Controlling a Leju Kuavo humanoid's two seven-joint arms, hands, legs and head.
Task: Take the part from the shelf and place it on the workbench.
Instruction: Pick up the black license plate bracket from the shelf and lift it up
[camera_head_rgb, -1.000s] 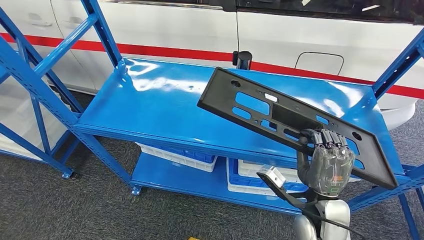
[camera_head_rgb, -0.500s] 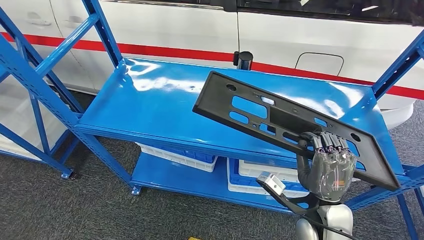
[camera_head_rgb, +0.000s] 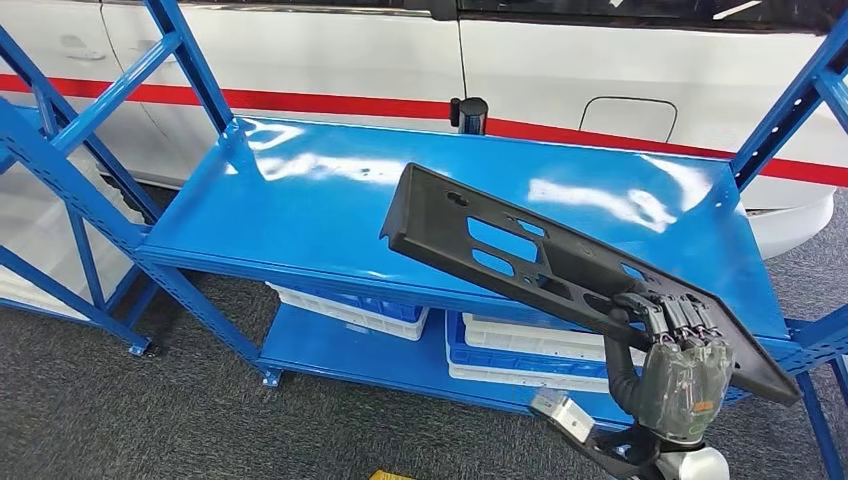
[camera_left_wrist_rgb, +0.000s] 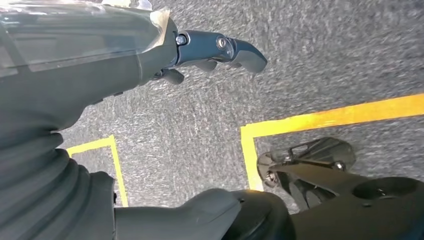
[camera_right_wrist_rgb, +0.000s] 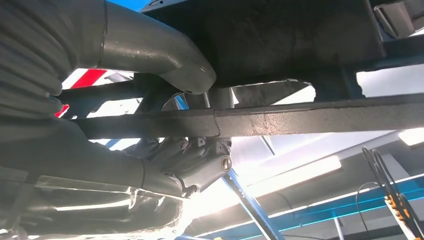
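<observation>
A long flat black plastic part (camera_head_rgb: 520, 250) with several cut-outs is lifted off the blue shelf (camera_head_rgb: 300, 200), tilted, its far end over the shelf's middle. My right hand (camera_head_rgb: 680, 365) grips its near edge at the lower right, fingers over the top. From underneath, the right wrist view has the part (camera_right_wrist_rgb: 280, 40) above my thumb, with the right hand (camera_right_wrist_rgb: 165, 150) wrapped round its rim. My left hand (camera_left_wrist_rgb: 200, 55) hangs over grey floor, fingers loosely curled with nothing in them.
A white car (camera_head_rgb: 400, 50) with a red stripe stands behind the shelf. White and blue bins (camera_head_rgb: 350, 310) sit on the lower shelf. Blue uprights (camera_head_rgb: 70, 170) frame both sides. Yellow floor tape (camera_left_wrist_rgb: 325, 120) marks the grey carpet under me.
The part has come nearer and lower toward me with my right hand, away from the shelf's back. The whole view has shifted slightly, so the camera moved.
</observation>
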